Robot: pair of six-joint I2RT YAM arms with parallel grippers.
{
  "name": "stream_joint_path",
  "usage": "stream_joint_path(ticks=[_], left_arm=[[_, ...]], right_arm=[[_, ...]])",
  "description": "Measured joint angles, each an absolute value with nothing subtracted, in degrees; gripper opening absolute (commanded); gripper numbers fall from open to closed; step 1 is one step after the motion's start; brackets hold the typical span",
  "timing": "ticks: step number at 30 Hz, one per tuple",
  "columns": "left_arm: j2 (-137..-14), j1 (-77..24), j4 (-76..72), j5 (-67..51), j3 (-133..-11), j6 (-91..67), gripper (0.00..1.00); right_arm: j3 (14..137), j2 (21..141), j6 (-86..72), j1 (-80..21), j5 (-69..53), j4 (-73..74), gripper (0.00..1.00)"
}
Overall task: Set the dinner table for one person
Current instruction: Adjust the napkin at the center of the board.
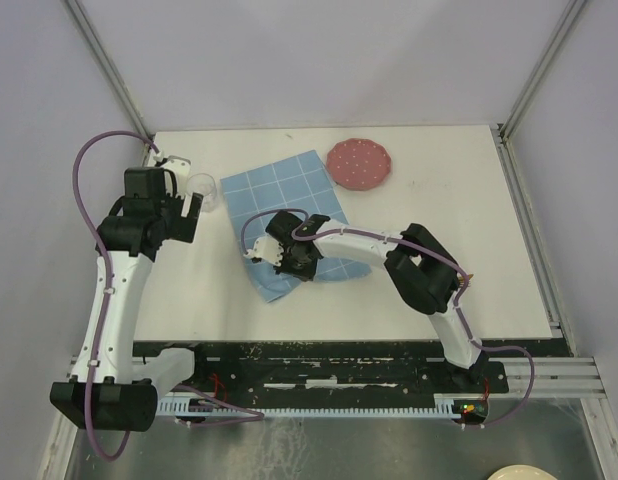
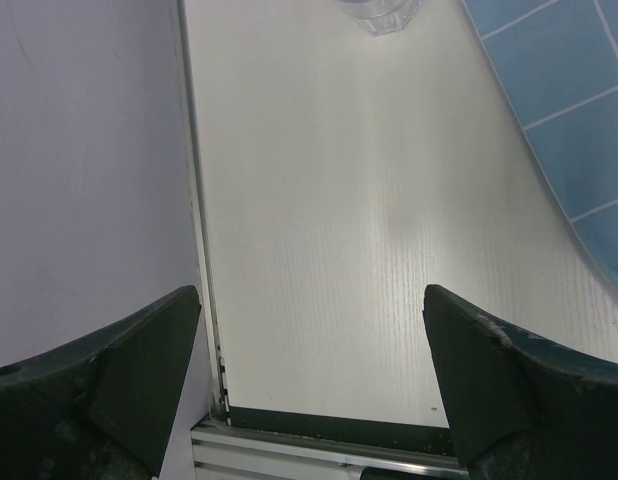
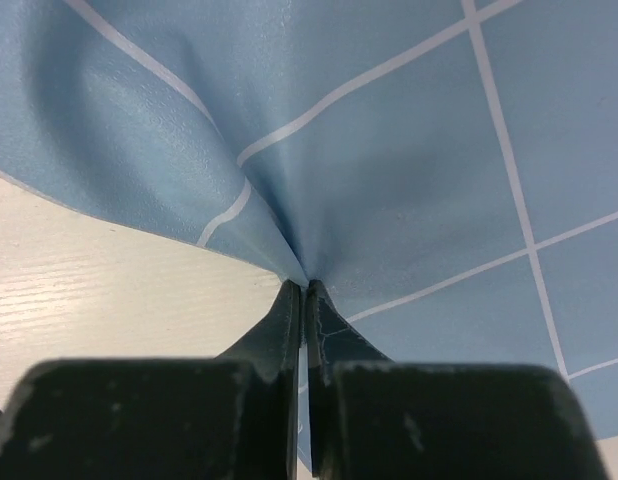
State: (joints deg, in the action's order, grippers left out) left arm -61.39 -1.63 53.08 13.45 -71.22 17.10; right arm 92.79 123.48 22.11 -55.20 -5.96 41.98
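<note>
dinner table [image 1: 469, 270]: white matte rectangular top, faint wood grain visible up close. Three items in clear view on it:
- blue grid placemat [image 1: 279, 190], left of centre, skewed diagonally to the table edges. Its near edge is puckered into a fold and lifted off the top there.
- pink speckled plate [image 1: 359, 164], far side, just beside the placemat's far-right corner; can't tell if they touch.
- clear glass [image 1: 201, 188], upright, near the left edge, just left of the placemat's left corner.
</note>
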Motion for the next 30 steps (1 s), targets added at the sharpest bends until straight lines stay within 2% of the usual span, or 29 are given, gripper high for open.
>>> stream_joint_path(ticks=[18,30], left_arm=[[-60.71,-1.63,52.49,11.49,-71.13,17.28,0.99],[-59.29,-1.63,51.62,10.11,-67.29,18.13,0.99]], right_arm=[[95.09,123.81,21.91,-55.77,-3.44,46.48,0.02],[99.59,117.89,22.48,-55.99,11.84,47.70,0.02]])
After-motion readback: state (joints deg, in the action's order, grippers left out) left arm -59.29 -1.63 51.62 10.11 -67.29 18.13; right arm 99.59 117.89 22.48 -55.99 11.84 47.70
